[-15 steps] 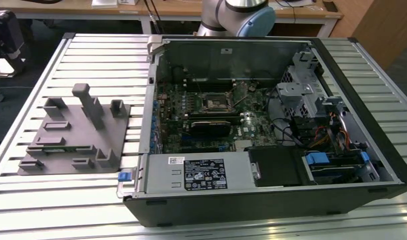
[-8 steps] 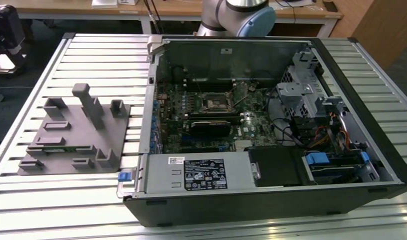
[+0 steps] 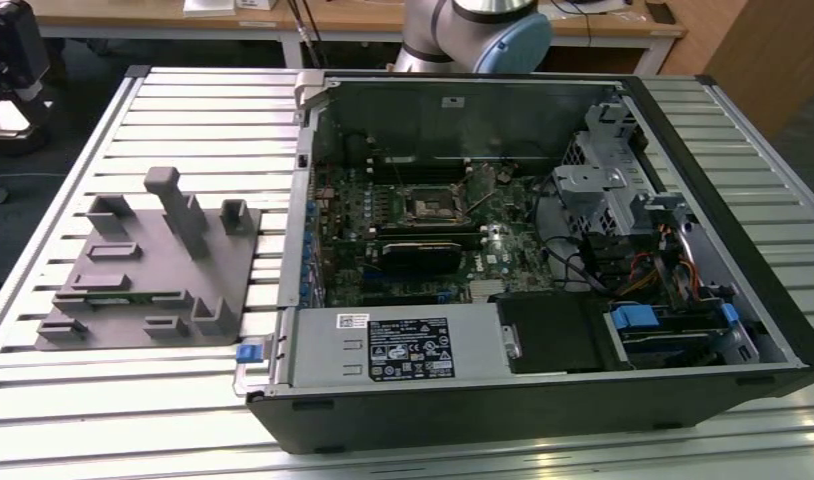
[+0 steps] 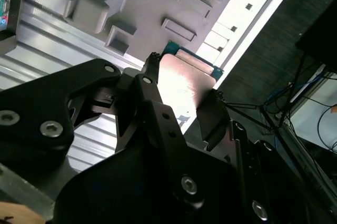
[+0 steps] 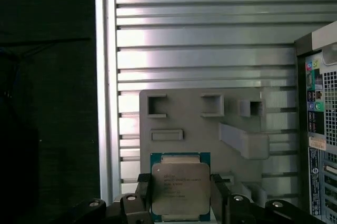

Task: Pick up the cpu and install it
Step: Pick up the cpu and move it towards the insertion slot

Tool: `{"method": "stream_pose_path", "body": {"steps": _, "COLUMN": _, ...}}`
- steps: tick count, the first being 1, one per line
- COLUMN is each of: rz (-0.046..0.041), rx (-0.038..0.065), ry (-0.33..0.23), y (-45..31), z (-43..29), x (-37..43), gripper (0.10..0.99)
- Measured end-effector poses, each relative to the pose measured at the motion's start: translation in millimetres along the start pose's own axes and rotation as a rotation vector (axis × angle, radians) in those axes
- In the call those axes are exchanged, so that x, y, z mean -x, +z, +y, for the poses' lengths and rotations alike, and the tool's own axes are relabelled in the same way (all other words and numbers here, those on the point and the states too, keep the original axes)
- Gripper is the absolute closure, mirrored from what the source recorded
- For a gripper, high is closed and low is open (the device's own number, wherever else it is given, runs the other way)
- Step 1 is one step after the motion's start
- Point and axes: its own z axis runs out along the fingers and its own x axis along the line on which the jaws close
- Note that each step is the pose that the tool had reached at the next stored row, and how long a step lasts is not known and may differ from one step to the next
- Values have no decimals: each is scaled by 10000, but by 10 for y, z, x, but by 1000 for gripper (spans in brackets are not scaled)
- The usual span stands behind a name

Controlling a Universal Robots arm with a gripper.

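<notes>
The cpu (image 5: 180, 187), a small square chip with a pale metal top on a green-edged board, sits between my two black fingers (image 5: 145, 195). My gripper (image 5: 180, 196) is shut on its opposite edges. It hangs well above the grey fixture (image 5: 210, 129), over the fixture's edge. In the second wrist view the cpu (image 4: 184, 76) gleams between the fingers of the gripper (image 4: 181, 103), with the fixture (image 4: 158, 2) behind it. In the exterior view the black square socket (image 3: 427, 205) lies on the motherboard inside the open computer case (image 3: 727, 200).
The grey fixture (image 3: 154, 270) with its posts and pockets stands on the slatted metal table (image 3: 180, 110), on the exterior view's left of the case. The arm's base (image 3: 467, 35) rises behind the case. The case's rear panel (image 5: 318, 129) borders the fixture.
</notes>
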Motion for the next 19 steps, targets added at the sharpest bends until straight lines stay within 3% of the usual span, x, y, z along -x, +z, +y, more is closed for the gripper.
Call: {"method": "stream_pose_path", "body": {"steps": 19, "rz": 1, "rx": -32, "ry": -1, "y": 6, "z": 38, "x": 346, "gripper": 553}}
